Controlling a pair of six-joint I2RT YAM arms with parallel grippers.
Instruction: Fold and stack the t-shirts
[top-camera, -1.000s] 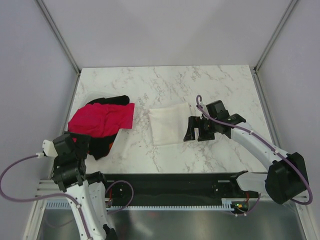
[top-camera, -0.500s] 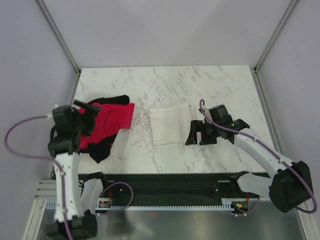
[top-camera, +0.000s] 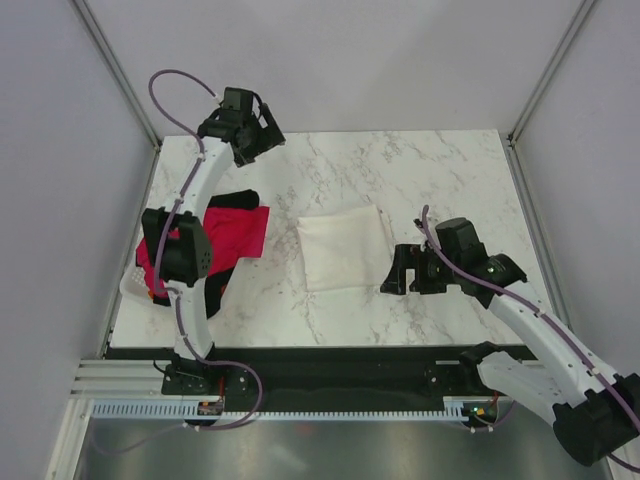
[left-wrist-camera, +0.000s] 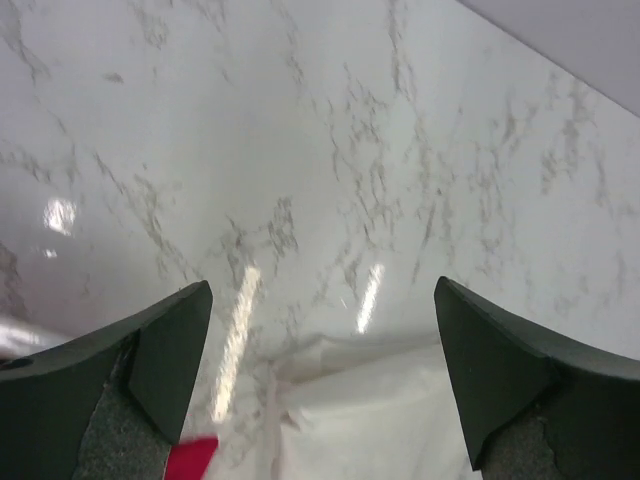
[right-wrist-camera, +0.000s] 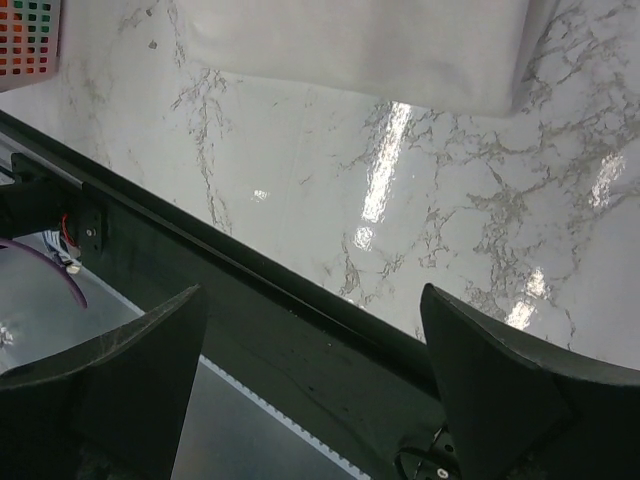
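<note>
Top external: marble table (top-camera: 450, 180) is bare across the far half and the whole 3 o'clock side, so there is lots of free room there. Grey walls on three sides, and a black rail (top-camera: 340, 365) runs along the near edge. White t-shirt (top-camera: 343, 248) lies folded flat at centre. Red-pink t-shirt (top-camera: 240, 232) is crumpled at 9 o'clock, with the black t-shirt (top-camera: 232, 200) touching its far edge. Both are partly hidden by the left arm. White basket (top-camera: 131, 287) rim peeks out at 8 o'clock.

Left gripper (top-camera: 262, 135) is raised at 11 o'clock by the far edge. Left wrist view: left gripper (left-wrist-camera: 322, 288) is spread wide with nothing between its fingers, and the white t-shirt (left-wrist-camera: 380, 410) is off to its side.

Right gripper (top-camera: 412, 275) is just beside the white t-shirt at its 4 o'clock, not touching. Right wrist view: right gripper (right-wrist-camera: 312, 295) is spread wide and holds nothing. It is over bare marble and the black rail (right-wrist-camera: 200, 270).
</note>
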